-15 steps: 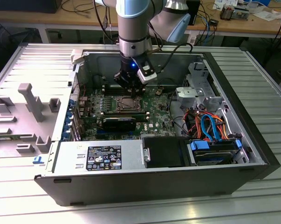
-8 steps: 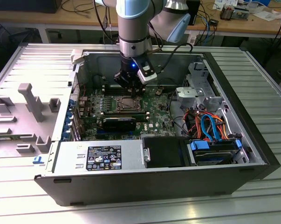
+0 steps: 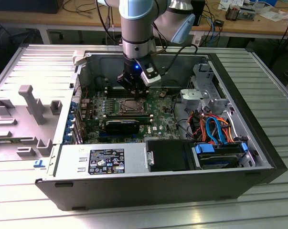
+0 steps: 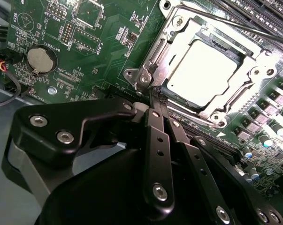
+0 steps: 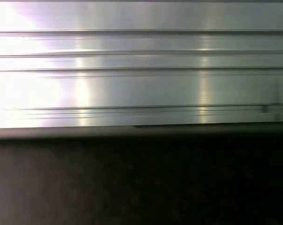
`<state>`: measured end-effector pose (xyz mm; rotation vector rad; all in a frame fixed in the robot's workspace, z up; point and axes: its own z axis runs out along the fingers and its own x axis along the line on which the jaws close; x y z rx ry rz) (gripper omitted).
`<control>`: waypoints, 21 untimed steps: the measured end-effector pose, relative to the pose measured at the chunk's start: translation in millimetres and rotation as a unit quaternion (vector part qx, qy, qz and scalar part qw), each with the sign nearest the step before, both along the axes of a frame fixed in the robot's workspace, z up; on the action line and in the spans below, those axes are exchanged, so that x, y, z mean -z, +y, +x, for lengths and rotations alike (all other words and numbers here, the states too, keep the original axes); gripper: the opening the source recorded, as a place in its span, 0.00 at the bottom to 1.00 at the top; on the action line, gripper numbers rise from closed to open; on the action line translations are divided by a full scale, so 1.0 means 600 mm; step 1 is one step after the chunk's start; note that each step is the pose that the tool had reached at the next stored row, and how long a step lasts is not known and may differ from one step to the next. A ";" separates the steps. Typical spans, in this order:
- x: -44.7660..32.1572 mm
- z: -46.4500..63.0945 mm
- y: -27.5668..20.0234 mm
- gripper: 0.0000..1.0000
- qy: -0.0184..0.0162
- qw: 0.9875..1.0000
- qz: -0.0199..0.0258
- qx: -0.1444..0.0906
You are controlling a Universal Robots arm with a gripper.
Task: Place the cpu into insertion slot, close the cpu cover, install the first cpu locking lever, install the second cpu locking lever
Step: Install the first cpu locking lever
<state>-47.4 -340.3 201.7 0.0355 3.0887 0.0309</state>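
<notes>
Black two-finger gripper pressed together, tips nearly touching and pinching nothing, lowered in the second wrist view to the lower-left corner of the thin silvery metal square cpu cover; probably placed there to work at a thin locking lever, a dark rod running along the socket's upper edge. Cover lying flat over the small square cpu with its bright silvery-grey top, seated in the socket at upper right of frame. In the exterior view, gripper just above the socket at centre of the green motherboard. White board lettering, too small to read.
</notes>
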 end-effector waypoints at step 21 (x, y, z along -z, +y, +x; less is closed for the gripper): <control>-0.013 0.000 0.0000 0.11 0.000 1.000 -0.016 0.000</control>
